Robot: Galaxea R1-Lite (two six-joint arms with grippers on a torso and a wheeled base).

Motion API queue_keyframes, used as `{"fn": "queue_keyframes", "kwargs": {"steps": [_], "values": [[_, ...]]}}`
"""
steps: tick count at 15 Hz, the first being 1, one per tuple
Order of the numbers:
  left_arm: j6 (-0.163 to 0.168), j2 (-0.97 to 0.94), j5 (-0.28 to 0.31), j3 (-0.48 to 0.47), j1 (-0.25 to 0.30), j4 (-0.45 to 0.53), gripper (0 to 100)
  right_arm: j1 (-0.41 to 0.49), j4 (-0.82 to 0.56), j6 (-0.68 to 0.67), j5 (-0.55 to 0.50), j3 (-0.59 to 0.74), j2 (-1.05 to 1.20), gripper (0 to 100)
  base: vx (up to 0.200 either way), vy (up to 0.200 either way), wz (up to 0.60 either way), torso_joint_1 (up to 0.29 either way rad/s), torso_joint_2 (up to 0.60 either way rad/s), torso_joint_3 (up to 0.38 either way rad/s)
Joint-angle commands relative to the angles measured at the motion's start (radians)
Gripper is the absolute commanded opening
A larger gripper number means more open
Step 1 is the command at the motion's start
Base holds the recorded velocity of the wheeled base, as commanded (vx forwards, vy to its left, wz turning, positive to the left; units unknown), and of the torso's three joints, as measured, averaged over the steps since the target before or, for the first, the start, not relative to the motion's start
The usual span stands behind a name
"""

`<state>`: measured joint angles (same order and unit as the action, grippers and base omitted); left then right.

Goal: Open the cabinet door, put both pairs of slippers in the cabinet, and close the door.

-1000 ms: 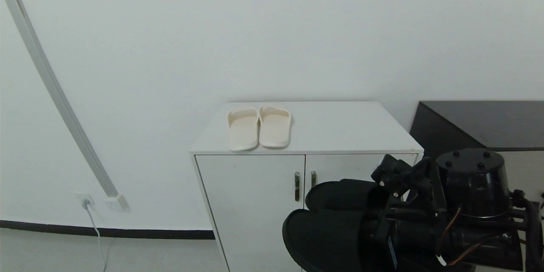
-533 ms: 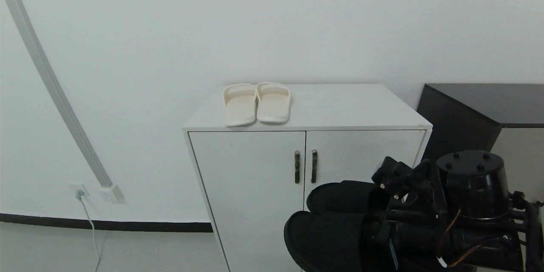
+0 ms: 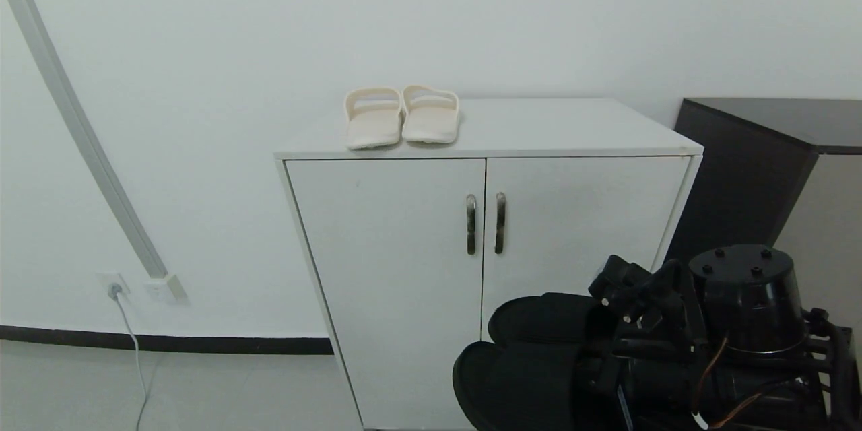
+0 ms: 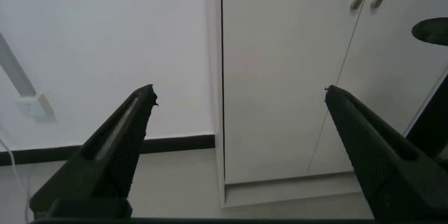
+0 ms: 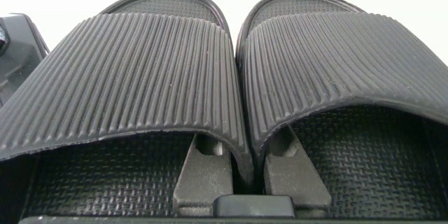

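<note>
A white two-door cabinet (image 3: 404, 269) stands against the wall with both doors shut and two dark handles (image 3: 485, 223) at the middle. A cream pair of slippers (image 3: 402, 116) lies on its top, toward the left. Low at the right, in front of the right door, my right gripper (image 5: 238, 175) is shut on a black pair of slippers (image 3: 532, 357) (image 5: 231, 70), its fingers pinching the two inner edges together. My left gripper (image 4: 238, 126) is open with nothing between its fingers, facing the cabinet's left door (image 4: 280, 77) low down.
A dark cabinet (image 3: 761, 168) stands right of the white one. A grey conduit (image 3: 74, 121) runs diagonally down the wall to a socket (image 3: 111, 283) with a cable on the left. Bare floor (image 3: 168, 384) lies left of the cabinet.
The head view has dropped, so the cabinet sits higher in the picture and shows more of its doors. The right gripper keeps its hold on the black slippers.
</note>
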<state>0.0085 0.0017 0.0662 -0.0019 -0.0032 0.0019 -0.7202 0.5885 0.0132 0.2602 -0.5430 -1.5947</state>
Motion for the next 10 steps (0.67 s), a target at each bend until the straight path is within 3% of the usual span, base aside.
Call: {"fn": "queue_keyframes", "kwargs": {"steps": [1, 7, 10], "values": [[0.001, 0.0, 0.0, 0.0, 0.0, 0.0, 100, -0.001, 0.001, 0.002, 0.001, 0.001, -0.002, 0, 0.0, 0.0, 0.0, -0.115, 0.45, 0.344], [0.002, 0.0, 0.001, 0.0, 0.0, 0.0, 100, -0.002, 0.039, 0.008, 0.001, 0.024, -0.002, 0, 0.0, 0.0, 0.0, -0.063, 0.43, 0.347], [0.007, 0.001, 0.003, -0.001, 0.0, 0.001, 100, -0.002, 0.045, 0.028, -0.003, 0.035, -0.002, 0, 0.0, 0.0, 0.0, 0.0, 0.0, 0.0]]}}
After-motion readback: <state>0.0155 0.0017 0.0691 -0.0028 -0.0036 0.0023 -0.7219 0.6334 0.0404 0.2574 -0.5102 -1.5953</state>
